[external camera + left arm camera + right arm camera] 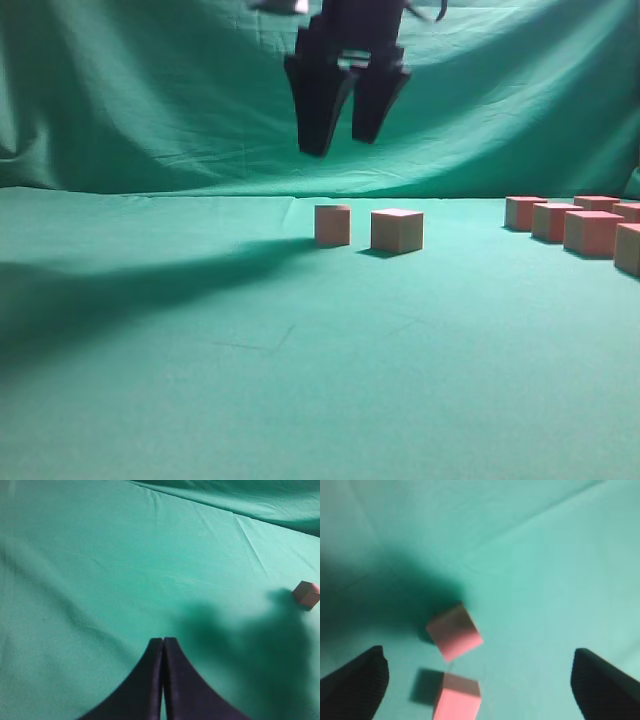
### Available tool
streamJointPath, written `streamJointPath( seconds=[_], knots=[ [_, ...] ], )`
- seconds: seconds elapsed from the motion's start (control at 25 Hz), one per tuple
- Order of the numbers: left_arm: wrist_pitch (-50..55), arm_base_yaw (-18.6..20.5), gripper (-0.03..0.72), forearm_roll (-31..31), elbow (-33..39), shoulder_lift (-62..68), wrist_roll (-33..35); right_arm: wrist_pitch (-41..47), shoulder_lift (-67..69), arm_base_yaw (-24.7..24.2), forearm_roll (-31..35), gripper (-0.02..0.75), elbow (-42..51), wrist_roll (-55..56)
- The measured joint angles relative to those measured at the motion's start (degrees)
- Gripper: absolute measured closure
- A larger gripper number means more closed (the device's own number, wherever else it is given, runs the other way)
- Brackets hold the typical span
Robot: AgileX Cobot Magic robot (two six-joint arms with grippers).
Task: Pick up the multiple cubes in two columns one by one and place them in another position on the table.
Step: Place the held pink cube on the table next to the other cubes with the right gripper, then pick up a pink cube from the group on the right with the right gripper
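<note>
While my right gripper [345, 135] hangs spread and empty, I list cubes [397, 230]: light, rigid; grip opposite flat sides.

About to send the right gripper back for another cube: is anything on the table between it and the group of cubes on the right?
Nothing visible. The right gripper hangs open above the two placed cubes, and only bare green table lies between them and the group of cubes.
</note>
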Motion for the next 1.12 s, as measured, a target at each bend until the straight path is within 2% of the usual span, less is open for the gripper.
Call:
streamJointPath(
  seconds=[0.24, 0.28, 0.36, 0.4, 0.48, 0.76, 0.96, 1.12],
  knots=[
    [0.00, 0.00, 0.688, 0.00, 0.00, 0.00, 0.00, 1.75, -7.86, 0.00, -3.51, 0.066, -0.13, 15.38],
    [0.00, 0.00, 0.688, 0.00, 0.00, 0.00, 0.00, 1.75, -9.44, 0.00, -4.50, 0.130, -0.13, 18.53],
    [0.00, 0.00, 0.688, 0.00, 0.00, 0.00, 0.00, 1.91, -12.48, -0.10, -6.17, 0.125, -0.13, 23.46],
    [0.00, 0.00, 0.688, 0.00, 0.00, 0.00, 0.00, 2.00, -14.40, -0.50, -6.62, 0.174, 0.46, 26.36],
    [0.00, 0.00, 0.688, 0.00, 0.00, 0.00, 0.00, 2.00, -18.36, -1.56, -6.99, 0.175, 3.15, 29.57],
    [0.00, 0.00, 0.688, 0.00, 0.00, 0.00, 0.00, 2.03, -31.49, -8.67, -7.58, 0.175, 24.17, 37.26],
    [0.00, 0.00, 0.688, 0.00, 0.00, 0.00, 0.00, 1.79, -33.61, -12.92, -7.58, 0.175, 39.98, 40.93],
    [0.00, 0.00, 0.688, 0.00, 0.00, 0.00, 0.00, -0.98, -33.70, -14.60, -6.45, 0.175, 48.53, 42.89]
  ],
)
